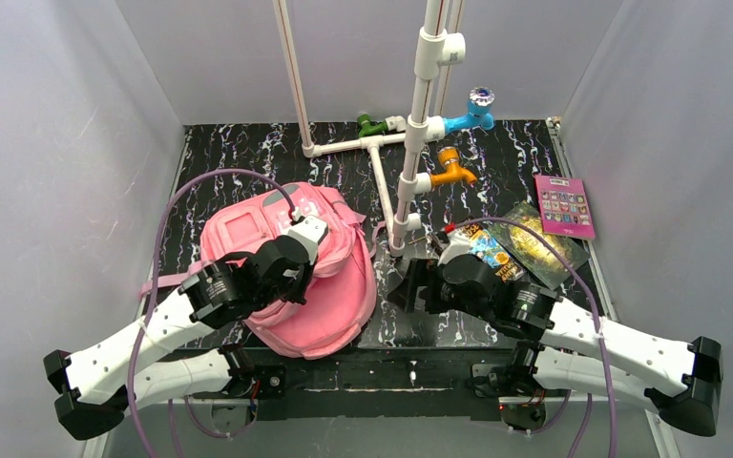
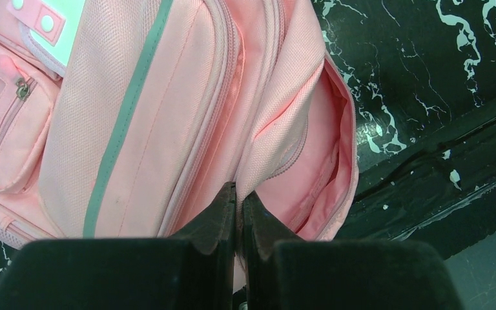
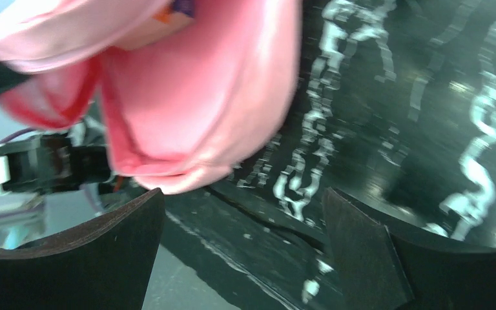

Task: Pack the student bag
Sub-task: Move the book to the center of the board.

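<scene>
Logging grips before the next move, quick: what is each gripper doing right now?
Left gripper: closed, pinching the student bag fabric at its opening.
Right gripper: open, holding nothing.

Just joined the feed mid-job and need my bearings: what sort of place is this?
Likely a lab test booth, not a classroom: plain white walls box in a black marbled table, a white pipe frame with coloured taps stands at the back, and the pink student bag lies on it.

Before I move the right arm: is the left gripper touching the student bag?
Touching. The left wrist view shows the left gripper shut, its tips pinching fabric of the student bag beside its open compartment.
</scene>
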